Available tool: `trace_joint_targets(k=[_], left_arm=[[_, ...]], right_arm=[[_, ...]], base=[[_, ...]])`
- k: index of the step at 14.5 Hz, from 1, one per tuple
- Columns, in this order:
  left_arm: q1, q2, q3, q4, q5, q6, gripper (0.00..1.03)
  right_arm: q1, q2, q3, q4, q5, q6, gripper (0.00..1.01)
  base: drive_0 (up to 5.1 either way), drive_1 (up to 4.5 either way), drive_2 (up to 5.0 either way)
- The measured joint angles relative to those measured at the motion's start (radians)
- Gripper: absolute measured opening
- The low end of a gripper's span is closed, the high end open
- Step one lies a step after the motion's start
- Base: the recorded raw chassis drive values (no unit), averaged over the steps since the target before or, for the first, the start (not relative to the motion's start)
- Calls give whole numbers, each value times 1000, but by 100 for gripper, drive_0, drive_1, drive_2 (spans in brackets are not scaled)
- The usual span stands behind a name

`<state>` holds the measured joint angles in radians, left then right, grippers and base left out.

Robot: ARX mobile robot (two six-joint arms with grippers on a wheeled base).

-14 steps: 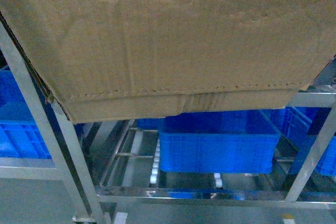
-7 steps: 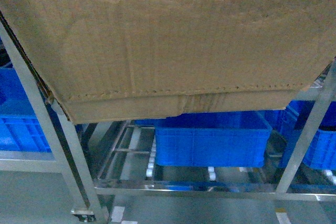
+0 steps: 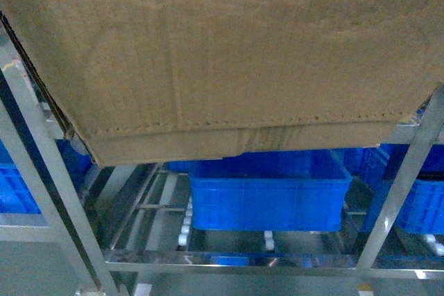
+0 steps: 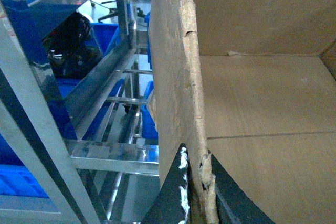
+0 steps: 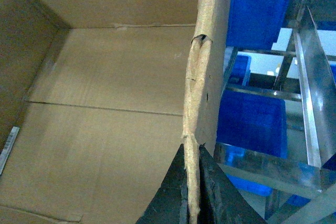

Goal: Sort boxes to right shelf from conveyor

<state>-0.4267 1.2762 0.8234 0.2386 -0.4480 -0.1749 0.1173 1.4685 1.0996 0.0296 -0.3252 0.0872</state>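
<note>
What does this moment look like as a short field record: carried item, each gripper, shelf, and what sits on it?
carried item: cardboard carton, open-topped, empty inside, filling the upper head view
left gripper: shut on the carton's left wall, one finger on each side
right gripper: shut on the carton's right wall, same pinch
shelf: stainless-steel rack with slanted posts and roller rails, directly ahead and below the carton
on the shelf: blue crate on the rails; more blue crates to either side
conveyor: not in view
</note>
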Motion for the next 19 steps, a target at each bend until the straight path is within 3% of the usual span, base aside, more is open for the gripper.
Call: trace_joint_targets(k=[3,7,14,16,17,18,19], left_arm=[[4,2,5,-17,2,0,3],[42,167,163,-104,69,-1,3],[98,507,470,-113,86,28,3],[121,624,585,-39,56,92,3],[131,656,642,-61,44,100,7],[140,660,650,-58,37,104,19],[142,660,650,-58,27,103,33]], right_arm=[[2,5,3,0,-3,9,2],[-11,154,117,-79,13,74,2],[-14,503,492,-144,66,121,2],[-13,629,676,-160,63,121,2],[-13,658,723,-159,51,121,2],[-12,659,723,-174,40,123,7],[-10,659,723,-166,22,130,22]], base=[[10,10,10],[0,0,0],[0,0,0],[0,0,0],[0,0,0],[0,0,0],[0,0,0]])
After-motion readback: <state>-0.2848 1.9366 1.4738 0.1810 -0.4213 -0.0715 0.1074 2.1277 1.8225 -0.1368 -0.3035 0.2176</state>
